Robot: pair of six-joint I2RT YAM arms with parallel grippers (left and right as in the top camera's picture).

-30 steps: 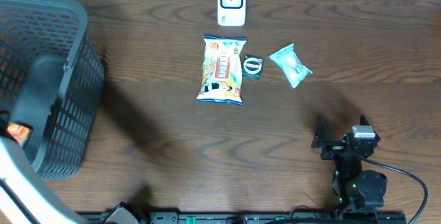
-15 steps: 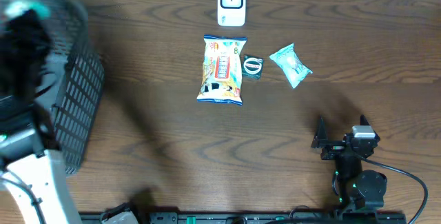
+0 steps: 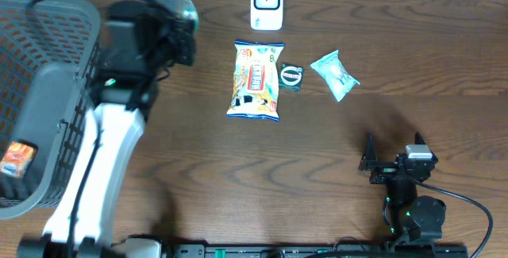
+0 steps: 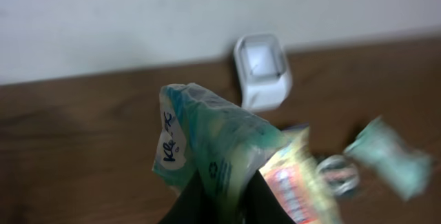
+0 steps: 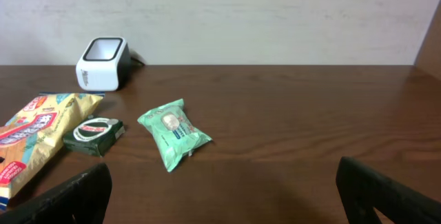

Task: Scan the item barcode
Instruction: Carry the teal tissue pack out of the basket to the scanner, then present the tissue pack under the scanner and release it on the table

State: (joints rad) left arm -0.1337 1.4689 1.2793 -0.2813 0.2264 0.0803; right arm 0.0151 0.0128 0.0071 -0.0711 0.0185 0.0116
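Tissue packet (image 4: 207, 141) pinched in closed left gripper (image 4: 226, 198), sticking up; right gripper (image 5: 224, 193) agape, empty.

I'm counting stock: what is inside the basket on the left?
One small orange packet lies in the basket. The left arm covers its right edge, so anything there is hidden.

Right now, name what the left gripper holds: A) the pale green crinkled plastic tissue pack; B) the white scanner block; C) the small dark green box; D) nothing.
A: the left wrist view shows the left gripper clamped on the pale green tissue pack at its lower edge.
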